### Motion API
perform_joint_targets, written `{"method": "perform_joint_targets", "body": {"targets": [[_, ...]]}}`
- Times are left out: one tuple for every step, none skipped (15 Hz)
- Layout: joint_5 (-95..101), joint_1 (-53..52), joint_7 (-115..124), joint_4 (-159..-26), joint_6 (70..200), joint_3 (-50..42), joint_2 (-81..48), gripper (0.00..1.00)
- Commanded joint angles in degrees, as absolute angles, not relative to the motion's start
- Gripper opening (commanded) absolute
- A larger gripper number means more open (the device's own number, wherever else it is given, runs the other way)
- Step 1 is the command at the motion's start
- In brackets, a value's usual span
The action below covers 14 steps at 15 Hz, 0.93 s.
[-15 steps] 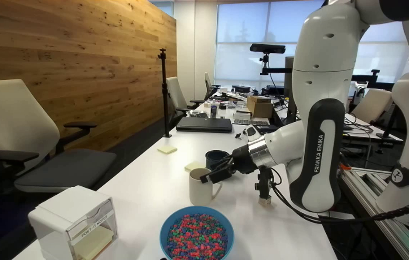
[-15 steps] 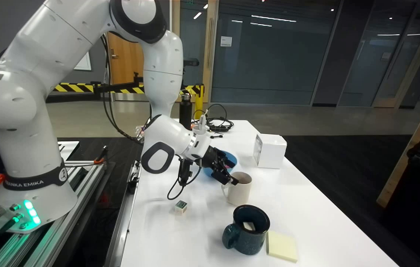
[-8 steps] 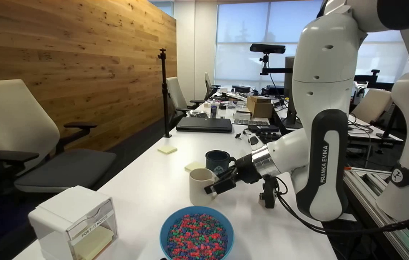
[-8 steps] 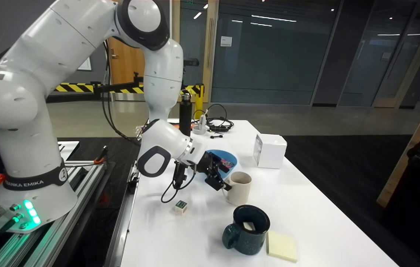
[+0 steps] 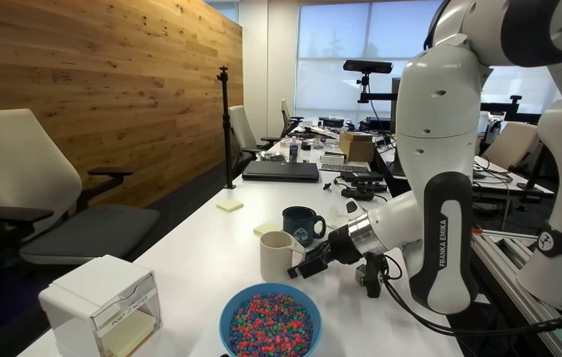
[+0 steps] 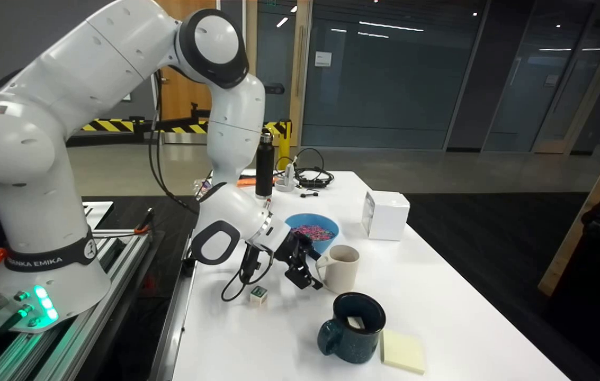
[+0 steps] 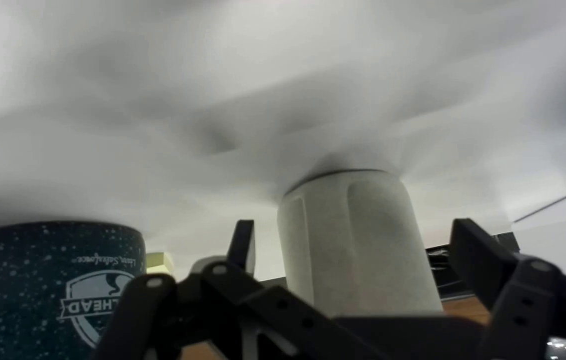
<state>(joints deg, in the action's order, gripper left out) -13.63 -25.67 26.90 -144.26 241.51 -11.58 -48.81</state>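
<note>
Pincer (image 7: 352, 232) lowered, spread wide, just beside cream mug (image 5: 276, 258)

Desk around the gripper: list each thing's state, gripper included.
Gripper, open, holding nothing.
Cream mug, upright, not gripped.
Dark teal mug, upright, a pale item inside.
Blue bowl, upright, holding multicoloured bits.
Small cube, resting flat, not held.
Yellow note pads, lying flat.
White notes box, standing, yellow notes inside.
</note>
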Motion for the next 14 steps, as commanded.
{"method": "perform_joint_targets", "body": {"targets": [[-11.98,-27.09,29.81,-142.27,242.93,-14.54,-50.69,1.00],[-12.10,-27.41,29.91,-141.86,242.93,-15.05,-51.01,1.00],[-12.26,-27.80,30.07,-141.30,242.93,-15.68,-51.36,1.00],[-12.14,-28.05,30.40,-141.09,242.93,-16.20,-51.46,0.83],[-12.36,-28.52,30.55,-140.77,242.92,-16.69,-51.73,0.74],[-12.50,-28.87,30.79,-140.38,242.92,-17.11,-52.05,0.66],[-12.49,-29.16,31.04,-140.25,242.92,-17.42,-52.18,0.59],[-12.50,-29.53,31.30,-139.97,242.91,-17.86,-52.46,0.52],[-12.50,-29.90,31.68,-139.95,242.92,-18.19,-52.58,0.44],[-12.46,-30.21,32.02,-139.80,242.92,-18.54,-52.83,0.38],[-12.38,-30.51,32.36,-139.80,242.92,-18.84,-52.90,0.30],[-12.32,-30.80,32.67,-139.64,242.92,-19.15,-53.12,0.24],[-12.27,-31.12,32.99,-139.55,242.92,-19.51,-53.37,0.17],[-12.20,-31.46,33.25,-139.48,242.92,-19.84,-53.56,0.09]]}}
